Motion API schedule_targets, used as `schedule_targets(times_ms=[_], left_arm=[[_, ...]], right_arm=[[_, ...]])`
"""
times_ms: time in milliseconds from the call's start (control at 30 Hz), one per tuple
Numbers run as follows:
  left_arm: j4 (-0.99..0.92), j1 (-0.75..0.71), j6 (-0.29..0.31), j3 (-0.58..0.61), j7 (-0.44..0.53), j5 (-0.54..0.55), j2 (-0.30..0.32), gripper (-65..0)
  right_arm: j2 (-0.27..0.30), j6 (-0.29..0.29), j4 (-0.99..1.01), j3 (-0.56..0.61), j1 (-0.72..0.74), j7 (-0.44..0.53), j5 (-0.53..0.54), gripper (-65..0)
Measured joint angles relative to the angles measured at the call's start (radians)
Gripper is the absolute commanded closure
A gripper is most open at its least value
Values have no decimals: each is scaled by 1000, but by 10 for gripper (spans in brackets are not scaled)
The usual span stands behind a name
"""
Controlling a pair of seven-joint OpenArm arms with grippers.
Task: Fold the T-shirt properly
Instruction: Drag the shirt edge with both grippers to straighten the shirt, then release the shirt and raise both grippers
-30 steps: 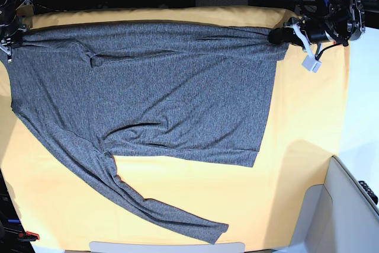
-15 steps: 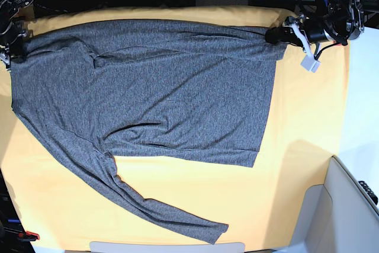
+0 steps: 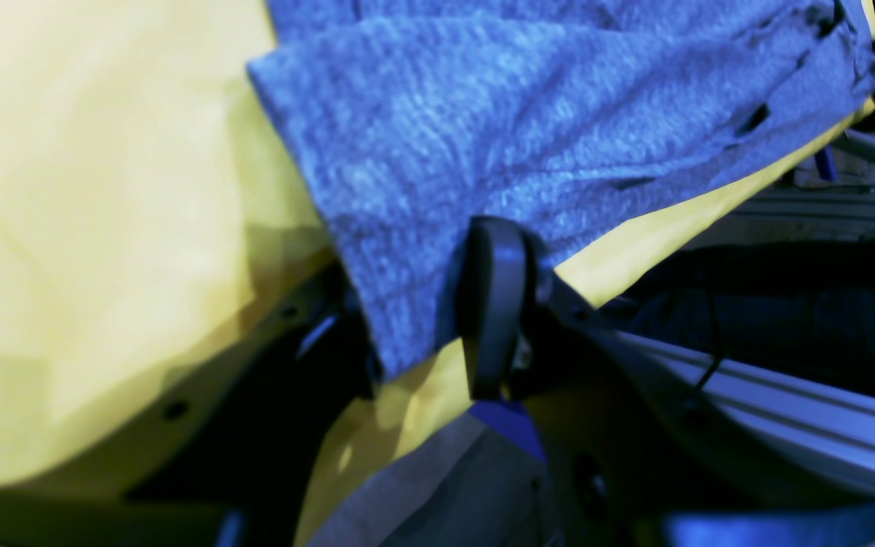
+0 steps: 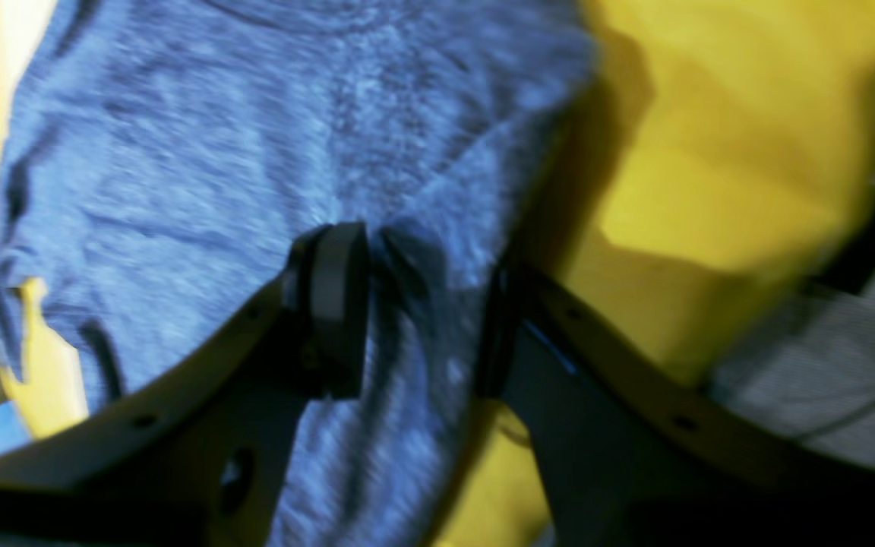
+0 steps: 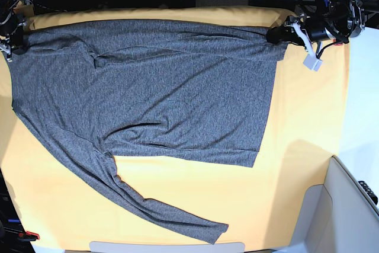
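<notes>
I see both pairs of fingers standing apart with fabric loose between them, the left gripper (image 3: 422,334) and right gripper (image 4: 415,319) at the shirt (image 5: 148,93) top corners, spread flat across the yellow-orange cloth (image 5: 302,122).

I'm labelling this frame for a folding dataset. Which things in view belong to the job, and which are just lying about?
Belongs to the job:
- heathered dark grey long-sleeved knit shirt
- left gripper, open at the shirt's corner
- right gripper, open at the opposite corner

Just lying about:
- yellow-orange cloth under the shirt
</notes>
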State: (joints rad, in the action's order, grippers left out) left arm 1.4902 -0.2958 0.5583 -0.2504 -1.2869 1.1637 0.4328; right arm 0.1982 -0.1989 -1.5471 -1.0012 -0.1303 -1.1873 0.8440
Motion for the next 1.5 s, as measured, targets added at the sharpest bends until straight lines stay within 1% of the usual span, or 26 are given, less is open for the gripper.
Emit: schedule_targets(times_ms=[67, 200, 300, 367, 467, 533, 600, 700, 800, 867, 1067, 1133, 1167, 1200, 1267, 1300, 1367, 1400, 1433, 1467, 1500], left_arm=[[0, 0, 0, -1, -3, 0, 2, -185], [0, 0, 0, 2, -14, 0, 26, -186], [0, -1, 0, 2, -15, 0, 29, -186], [0, 0, 0, 3, -16, 0, 31, -186], [0, 0, 0, 3, -15, 0, 34, -187], [0, -2, 0, 3, -19, 0, 52, -187], [0, -3, 0, 2, -20, -12, 83, -187], [2, -7, -1, -45, -27, -38, 100, -187], [65, -14, -13, -100, -60, -118, 105, -187], [124, -18, -14, -120, -58, -102, 111, -187], [237, 6, -12, -165, -56, -87, 108, -187], [240, 77, -12, -159, -84, -122, 110, -187], [241, 128, -13, -141, -77, -118, 111, -187], [239, 190, -11, -112, -66, -107, 113, -188], [204, 323, -14, -38, -49, -93, 110, -188], [167, 380, -14, 2, -46, -87, 108, -188], [74, 491, -13, 85, -50, -90, 105, -188], [-2, 549, -9, 123, -49, -87, 103, -188], [-58, 599, -14, 158, -49, -108, 98, -188], [-126, 644, -8, 186, -38, -103, 100, -188], [-197, 691, -6, 219, -18, -104, 98, -188]], right_arm=[[-2, -6, -32, 1, -21, -9, -7, -234], [-11, -24, -105, 5, -72, -39, -42, -234], [-16, -30, -131, 5, -84, -47, -60, -235], [-6, -31, -149, 8, -95, -60, -63, -235], [25, -31, -183, 0, -121, -60, -64, -235], [37, -30, -211, -50, -130, -62, -61, -235], [46, -32, -251, -117, -139, -58, -66, -234], [50, -37, -305, -187, -142, -63, -80, -234], [68, -36, -360, -224, -138, -70, -66, -234], [88, -34, -380, -233, -137, -61, -67, -234], [94, -37, -375, -231, -53, -68, -71, -232], [97, -34, -375, -212, 20, -64, -82, -231], [97, -34, -372, -190, 60, -63, -95, -232], [98, -29, -361, -161, 108, -57, -132, -233], [97, 33, -304, -73, 208, -49, -220, -233], [98, 83, -257, -29, 254, -37, -275, -233], [94, 188, -157, 45, 336, -41, -318, -232], [95, 234, -95, 74, 385, -42, -348, -231], [93, 256, -39, 100, 420, -44, -367, -231], [95, 292, 23, 114, 454, -35, -373, -231], [96, 310, 90, 132, 492, -31, -368, -231]])
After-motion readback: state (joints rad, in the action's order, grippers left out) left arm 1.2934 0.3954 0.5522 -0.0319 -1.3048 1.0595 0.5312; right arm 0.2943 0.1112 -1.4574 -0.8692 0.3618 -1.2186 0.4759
